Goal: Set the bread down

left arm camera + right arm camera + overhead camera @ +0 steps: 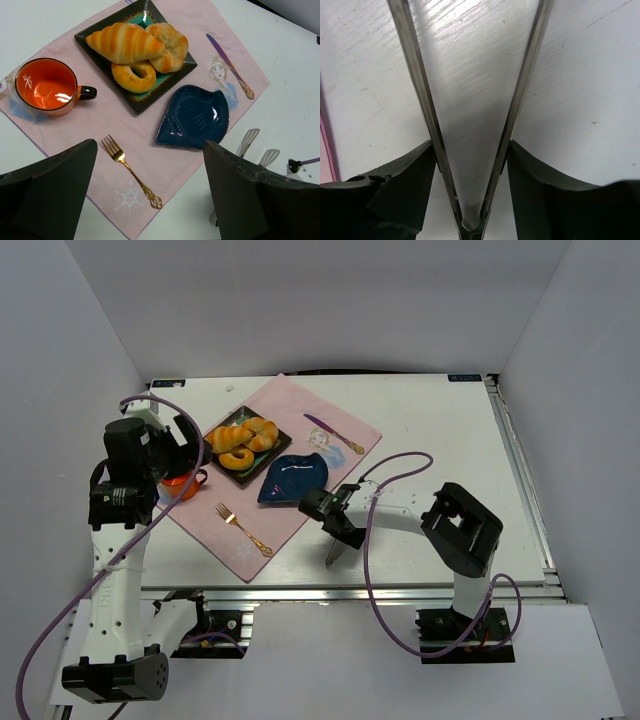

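Note:
The bread, a golden ridged croissant (125, 42), lies on a black square plate (145, 104) with a ring-shaped bread (134, 75) and a twisted bun (170, 45). In the top view the croissant (228, 434) is at the plate's (278, 440) left. My left gripper (150, 144) is open and empty, raised over the mat's left corner, beside the cup in the top view (190, 455). My right gripper (340, 520) is shut on metal tongs (417, 75), its pads (405, 175) pressing both arms. The tongs' tips (330, 558) point at the bare table.
A pink placemat (300, 405) carries the plate, a dark blue shell dish (293, 478), an orange cup (180, 483), a gold fork (243, 528) and a purple-handled knife (334, 433). The tongs' tips (248, 140) sit just right of the blue dish (195, 117).

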